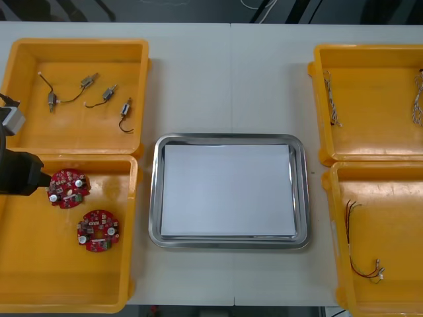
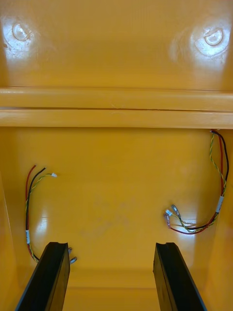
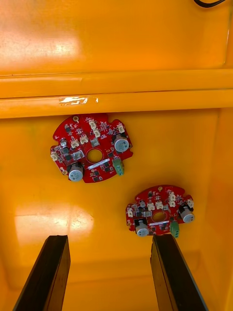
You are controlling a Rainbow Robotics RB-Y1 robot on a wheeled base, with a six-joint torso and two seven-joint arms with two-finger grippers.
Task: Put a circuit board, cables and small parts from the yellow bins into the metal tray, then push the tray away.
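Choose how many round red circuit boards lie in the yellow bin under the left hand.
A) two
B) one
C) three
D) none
A: one circuit board lies farther from the open left hand and a second board nearer it, both in the yellow bin. The right hand, open, faces red and yellow cables.

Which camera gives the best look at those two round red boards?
The left wrist view: both circuit boards lie close and detailed, just beyond the open left tool. The front view has them small in the near left yellow bin. The right wrist view has the right tool over red and yellow cables instead.
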